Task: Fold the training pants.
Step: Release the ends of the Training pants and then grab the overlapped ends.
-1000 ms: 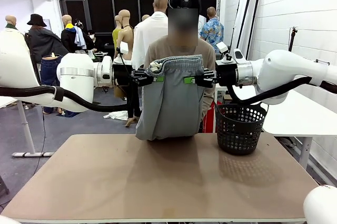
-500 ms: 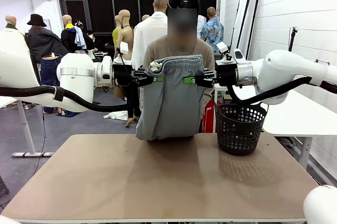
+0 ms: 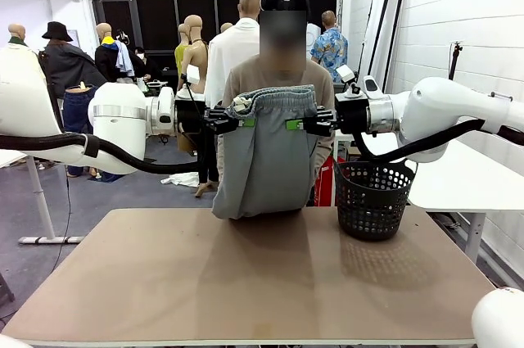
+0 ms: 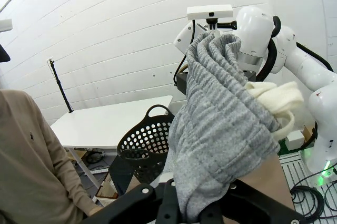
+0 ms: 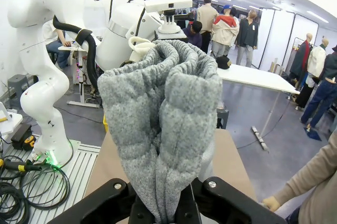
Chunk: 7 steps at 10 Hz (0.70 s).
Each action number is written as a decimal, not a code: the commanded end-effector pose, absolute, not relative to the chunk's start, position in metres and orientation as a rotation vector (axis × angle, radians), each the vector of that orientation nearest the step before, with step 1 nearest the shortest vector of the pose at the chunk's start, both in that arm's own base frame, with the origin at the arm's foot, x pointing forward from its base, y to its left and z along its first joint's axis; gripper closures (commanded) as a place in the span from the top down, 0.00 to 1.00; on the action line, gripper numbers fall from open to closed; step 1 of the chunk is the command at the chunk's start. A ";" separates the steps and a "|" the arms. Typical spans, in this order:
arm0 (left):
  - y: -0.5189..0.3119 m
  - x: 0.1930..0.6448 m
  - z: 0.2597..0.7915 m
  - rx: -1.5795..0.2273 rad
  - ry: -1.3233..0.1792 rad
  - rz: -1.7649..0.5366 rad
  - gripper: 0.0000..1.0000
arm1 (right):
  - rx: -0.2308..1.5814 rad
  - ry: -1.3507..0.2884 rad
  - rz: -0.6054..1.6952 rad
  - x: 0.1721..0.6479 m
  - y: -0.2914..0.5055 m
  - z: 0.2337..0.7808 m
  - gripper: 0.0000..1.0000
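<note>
Left gripper clamped on training pants waistband (lifted off table), right gripper likewise

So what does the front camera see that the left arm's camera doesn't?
Front view: the black, green-padded left hand and right hand pinching the waistband, and the light grey jersey training pants hanging down to the brown wooden table. Left wrist view: the thick cream drawstring up close, and a green light at the right arm's base. Both: the pants and the black mesh basket.

Lower edge of the training pants — slightly rightward.
</note>
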<state>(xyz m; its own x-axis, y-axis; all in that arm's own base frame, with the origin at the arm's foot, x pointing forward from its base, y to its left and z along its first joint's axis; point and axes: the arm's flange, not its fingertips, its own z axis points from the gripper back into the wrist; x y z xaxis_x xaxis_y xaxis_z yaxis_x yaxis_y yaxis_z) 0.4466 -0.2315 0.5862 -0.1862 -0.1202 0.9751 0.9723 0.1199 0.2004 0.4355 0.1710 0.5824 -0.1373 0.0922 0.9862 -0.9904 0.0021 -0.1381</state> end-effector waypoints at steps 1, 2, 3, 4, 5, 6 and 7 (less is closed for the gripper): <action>-0.232 0.444 0.587 -0.924 -1.365 -1.288 0.00 | 1.076 -1.245 1.347 0.433 0.172 0.586 0.00; -0.232 0.444 0.587 -0.924 -1.365 -1.288 0.00 | 1.076 -1.245 1.347 0.433 0.172 0.586 0.00; -0.232 0.444 0.587 -0.924 -1.365 -1.288 0.00 | 1.076 -1.245 1.347 0.433 0.172 0.586 0.00; -0.232 0.444 0.587 -0.924 -1.365 -1.288 0.00 | 1.076 -1.245 1.347 0.433 0.172 0.586 0.00; -0.232 0.444 0.587 -0.924 -1.365 -1.288 0.00 | 1.076 -1.245 1.347 0.433 0.172 0.586 0.00; -0.232 0.444 0.587 -0.924 -1.365 -1.288 0.00 | 1.076 -1.245 1.347 0.433 0.172 0.586 0.00; -0.232 0.444 0.587 -0.924 -1.365 -1.288 0.00 | 1.076 -1.245 1.347 0.433 0.172 0.586 0.00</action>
